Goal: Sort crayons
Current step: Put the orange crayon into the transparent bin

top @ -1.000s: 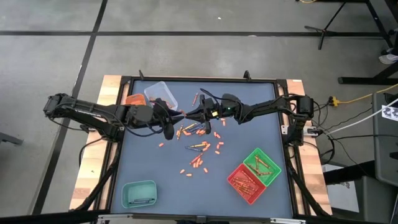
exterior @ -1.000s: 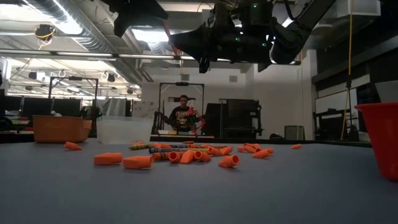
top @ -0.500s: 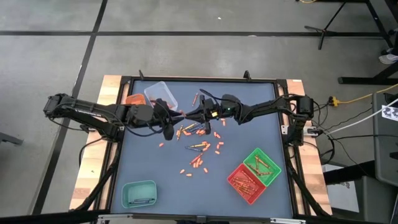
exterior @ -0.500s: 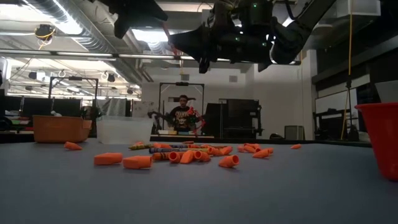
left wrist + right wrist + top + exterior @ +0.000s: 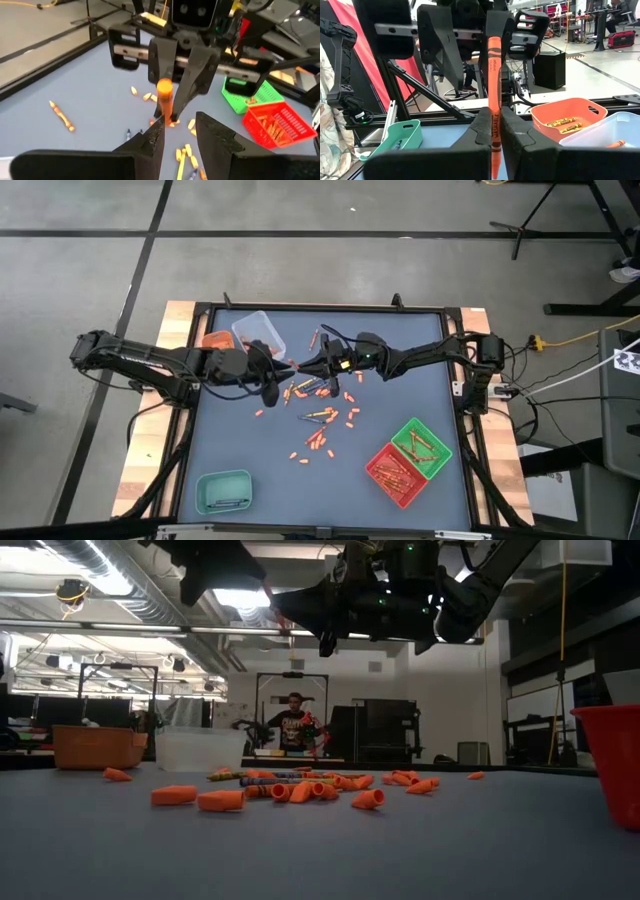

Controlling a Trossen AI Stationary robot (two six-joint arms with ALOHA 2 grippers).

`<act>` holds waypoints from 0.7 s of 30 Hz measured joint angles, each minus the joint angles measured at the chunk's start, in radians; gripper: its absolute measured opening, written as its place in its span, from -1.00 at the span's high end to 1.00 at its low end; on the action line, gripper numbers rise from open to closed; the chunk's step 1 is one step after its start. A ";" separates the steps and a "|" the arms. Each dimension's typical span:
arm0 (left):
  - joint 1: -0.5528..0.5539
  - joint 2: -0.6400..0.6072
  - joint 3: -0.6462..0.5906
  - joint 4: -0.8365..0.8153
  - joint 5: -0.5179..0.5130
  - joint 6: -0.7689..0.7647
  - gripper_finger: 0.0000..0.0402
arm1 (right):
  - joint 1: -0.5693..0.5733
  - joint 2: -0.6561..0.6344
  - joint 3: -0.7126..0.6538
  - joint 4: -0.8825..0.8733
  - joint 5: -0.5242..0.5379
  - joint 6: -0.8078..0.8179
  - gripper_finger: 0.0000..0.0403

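Observation:
My right gripper [image 5: 306, 366] is shut on an orange crayon [image 5: 493, 75] above the table's middle. My left gripper [image 5: 178, 129] is open and faces it from the left [image 5: 272, 380]. The crayon's free end [image 5: 493, 40] reaches between the left gripper's fingers, close to one of them; I cannot tell whether it touches. Many loose orange crayons and short pieces [image 5: 320, 415] lie on the blue mat below, and they show in the low view [image 5: 300, 790]. My right gripper pinches the orange crayon between its two fingers on the labelled part [image 5: 493, 120] near one end. The fingers come level from the table's right side. The crayon sticks out past the fingertips toward my left gripper, lifted clear of the table.
A clear tray [image 5: 258, 332] and an orange tray [image 5: 213, 340] stand at the far left. A teal tray [image 5: 223, 491] stands near left. A green tray [image 5: 421, 445] and a red tray [image 5: 397, 473] with crayons stand near right. A person [image 5: 292, 725] stands beyond the table.

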 joint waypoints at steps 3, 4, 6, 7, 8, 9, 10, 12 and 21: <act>0.000 0.000 0.000 0.023 -0.026 0.003 0.53 | 0.000 0.000 0.000 0.000 0.000 0.001 0.94; 0.001 0.000 0.000 0.023 -0.038 0.003 0.53 | 0.000 0.000 0.000 0.000 0.001 0.001 0.94; 0.001 0.000 0.000 0.023 -0.067 0.003 0.53 | 0.000 0.000 0.000 0.000 0.005 0.001 0.94; 0.001 0.000 0.000 0.023 -0.077 0.003 0.53 | 0.000 0.000 0.000 0.000 0.005 0.001 0.94; 0.001 0.000 0.000 0.023 -0.083 0.003 0.53 | 0.000 0.000 0.000 0.000 0.005 0.001 0.94; 0.001 0.000 0.000 0.024 -0.084 0.003 0.53 | 0.000 0.000 0.000 0.000 0.005 0.001 0.94; 0.001 0.000 0.000 0.026 -0.084 0.004 0.53 | 0.000 0.000 0.000 0.000 0.005 0.001 0.94; 0.001 0.000 0.000 0.034 -0.083 0.005 0.53 | 0.000 0.000 0.000 0.000 0.005 0.001 0.94; 0.001 0.000 0.000 0.082 -0.084 0.078 0.53 | 0.000 0.000 0.000 0.000 0.005 0.002 0.94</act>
